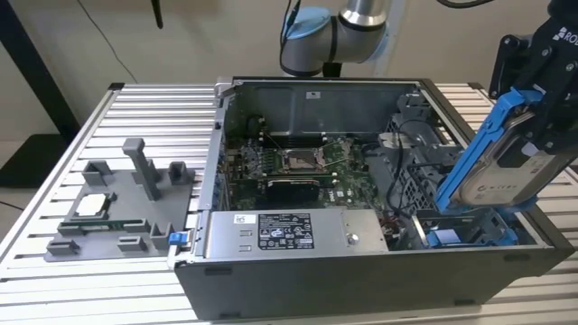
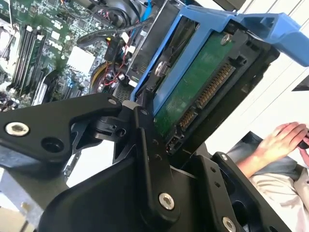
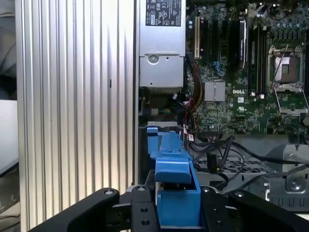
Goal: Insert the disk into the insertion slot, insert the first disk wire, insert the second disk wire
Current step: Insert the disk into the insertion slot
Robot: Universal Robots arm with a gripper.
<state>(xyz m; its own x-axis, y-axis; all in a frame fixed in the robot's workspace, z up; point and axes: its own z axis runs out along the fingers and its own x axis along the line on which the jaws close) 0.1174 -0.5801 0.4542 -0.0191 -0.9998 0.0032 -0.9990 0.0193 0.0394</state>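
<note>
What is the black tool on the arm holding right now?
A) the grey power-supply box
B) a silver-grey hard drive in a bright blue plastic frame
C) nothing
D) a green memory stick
B: in the exterior view the black tool grips the silver-grey hard drive in a bright blue plastic frame, which hangs tilted above the grey metal drive cage.

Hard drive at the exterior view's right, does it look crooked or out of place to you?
Yes: the hard drive leans steeply, held in the pincer, with its lower end at the drive cage, not seated flat. Nothing looks damaged.
</note>
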